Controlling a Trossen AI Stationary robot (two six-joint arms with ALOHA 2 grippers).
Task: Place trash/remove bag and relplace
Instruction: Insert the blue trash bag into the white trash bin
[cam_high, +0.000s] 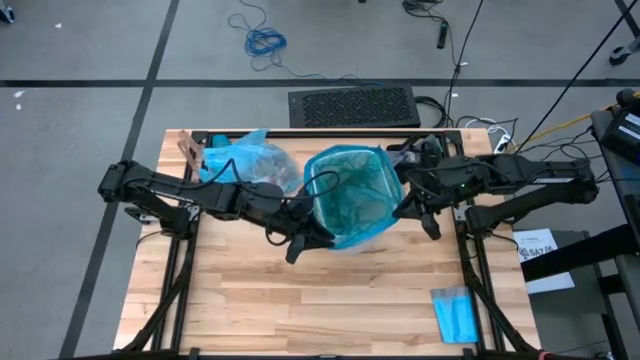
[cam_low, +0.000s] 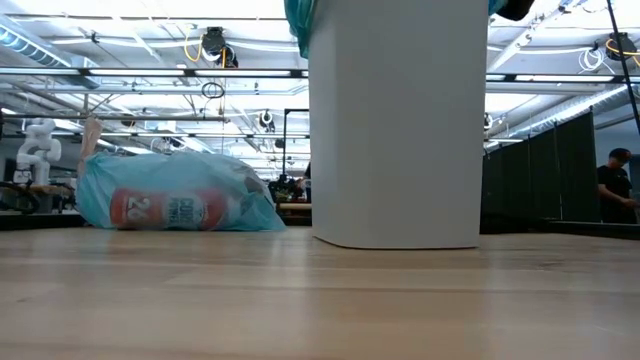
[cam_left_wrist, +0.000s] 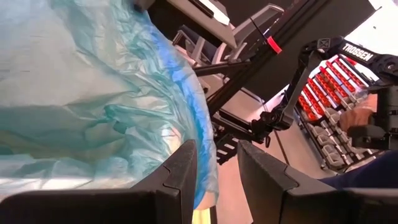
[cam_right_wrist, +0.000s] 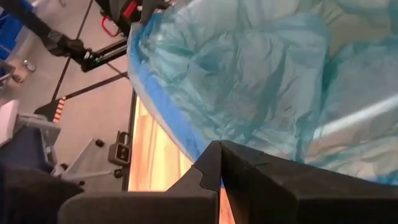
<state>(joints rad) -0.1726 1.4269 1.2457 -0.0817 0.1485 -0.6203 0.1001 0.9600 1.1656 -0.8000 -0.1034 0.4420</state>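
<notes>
Two arms are at the bin right now, one each side of the rim. Nearest the table's front edge there's just a small folded blue sheet (cam_high: 455, 313), untouched. Mid-table stands the white bin (cam_low: 397, 130) with a teal liner (cam_high: 350, 192) over its mouth. The left gripper (cam_high: 297, 243) sits at the liner's near-left edge; in its wrist view the fingers (cam_left_wrist: 180, 177) stand a narrow gap apart with the blue hem of the plastic lying against the inner face of one, but I can't tell if anything is really pinched. The right gripper (cam_high: 428, 215) is at the opposite rim, jaws fully closed, tips right by the liner's edge, and I can't see any plastic caught between them.

Further back on the left lies the bag (cam_low: 175, 195), tied off or at least bunched, with the trash inside: a red-and-white bottle (cam_low: 165, 209) shows through.

So I'd say the old bag is out and we're on the replace step, fitting the fresh liner. Next move probably needs both sides tugged down evenly over the rim without dragging the light bin around.
</notes>
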